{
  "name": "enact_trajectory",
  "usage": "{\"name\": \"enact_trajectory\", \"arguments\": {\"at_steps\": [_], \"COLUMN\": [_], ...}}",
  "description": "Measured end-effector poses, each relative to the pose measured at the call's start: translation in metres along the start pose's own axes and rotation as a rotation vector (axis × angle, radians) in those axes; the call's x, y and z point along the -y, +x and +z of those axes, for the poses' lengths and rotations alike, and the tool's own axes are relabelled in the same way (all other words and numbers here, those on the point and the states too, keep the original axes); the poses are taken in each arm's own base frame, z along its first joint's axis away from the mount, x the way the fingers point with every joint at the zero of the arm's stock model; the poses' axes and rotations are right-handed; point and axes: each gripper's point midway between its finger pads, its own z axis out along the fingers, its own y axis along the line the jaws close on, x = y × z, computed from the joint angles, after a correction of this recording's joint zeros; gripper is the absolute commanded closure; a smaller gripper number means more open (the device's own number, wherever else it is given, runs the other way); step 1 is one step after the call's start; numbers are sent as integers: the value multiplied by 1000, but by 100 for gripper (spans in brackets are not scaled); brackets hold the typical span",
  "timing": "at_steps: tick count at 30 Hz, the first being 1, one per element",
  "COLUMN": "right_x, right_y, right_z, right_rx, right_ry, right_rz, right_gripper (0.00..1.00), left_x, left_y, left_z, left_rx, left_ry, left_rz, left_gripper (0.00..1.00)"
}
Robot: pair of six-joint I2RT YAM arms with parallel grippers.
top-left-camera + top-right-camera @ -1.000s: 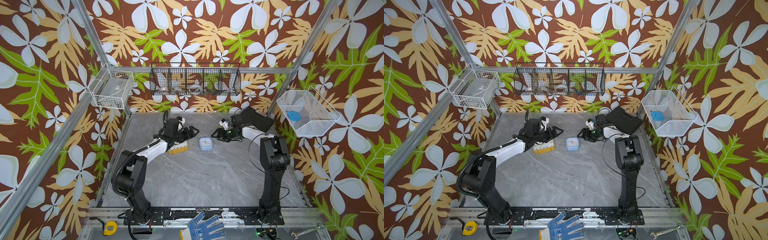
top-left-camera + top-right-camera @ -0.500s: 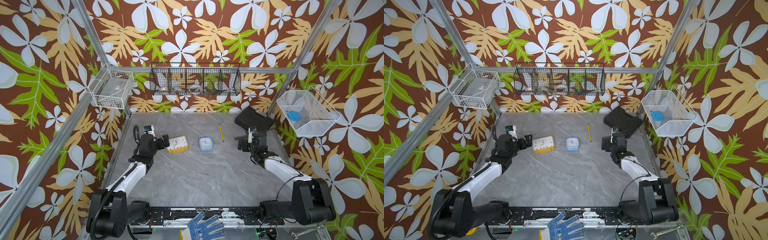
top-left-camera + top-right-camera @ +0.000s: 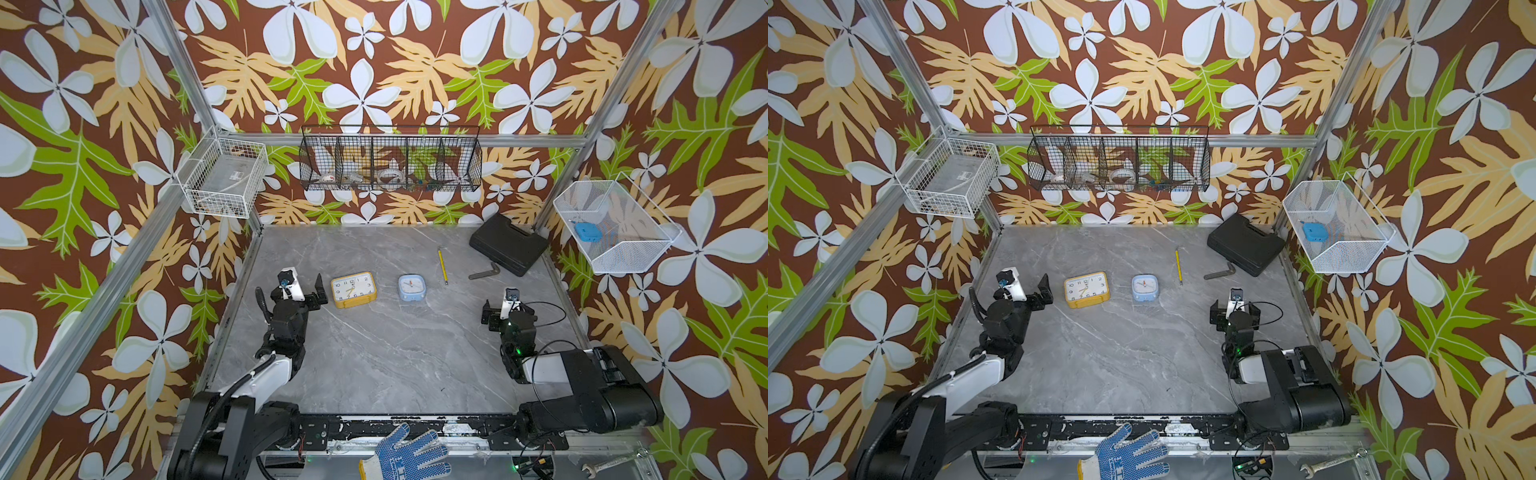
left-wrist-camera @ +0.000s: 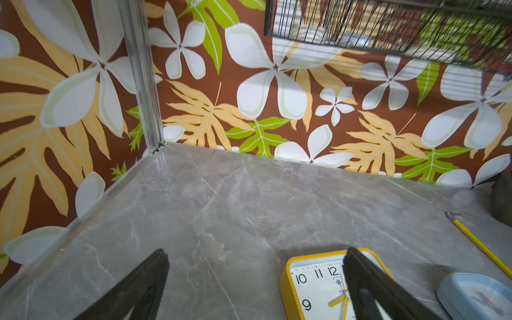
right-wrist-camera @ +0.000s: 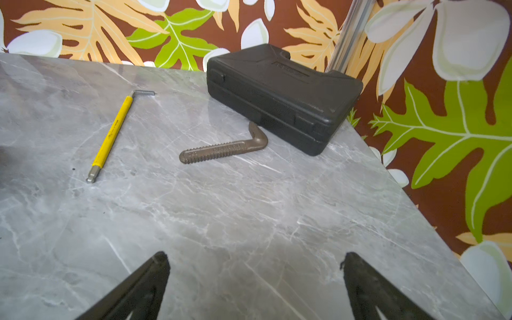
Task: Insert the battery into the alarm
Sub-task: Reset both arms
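Yellow alarm (image 3: pixel 353 289), blue alarm (image 3: pixel 411 287): face-up, no battery in sight, insertion unconfirmed — left gripper (image 4: pixel 255 256) and right gripper (image 5: pixel 255 257) gaped wide, empty.

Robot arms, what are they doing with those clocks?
Nothing is being held right now. The left pincer and the right pincer are both open and empty over the table. The left one is beside the yellow clock, with the blue clock just past it. Both clocks lie face up; no battery shows.
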Motion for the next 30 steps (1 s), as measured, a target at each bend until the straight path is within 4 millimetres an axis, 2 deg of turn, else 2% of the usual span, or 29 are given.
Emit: {"name": "enact_trajectory", "arguments": {"at_steps": [2,4,8,9,12,15,30], "right_x": [0,1,0,0,0,0,-1], "right_y": [-12,-16,-19,-19,-20,-20,-21], "right_z": [2,2,2,2,2,2,4], "right_rx": [40,57,68,70,71,71,71], "right_ry": [-9,-6,-10,-11,-11,-11,-13], "right_rz": [14,20,23,23,24,24,24], "right_gripper": [1,1,0,1,0,1,0], "left_x": [-10,-15,-19,-19,-15,-14,-16], "left_y": [26,54,73,72,46,38,42], "left_z": [-12,-15,-13,-13,-1,8,10], "left_rx": [-27,-88,-96,-98,-12,-2,-22], "left_ry": [-22,-33,-42,-42,-46,-54,-68], "left_rz": [10,38,55,56,37,34,40], "left_gripper": [0,0,0,0,0,0,0]}}
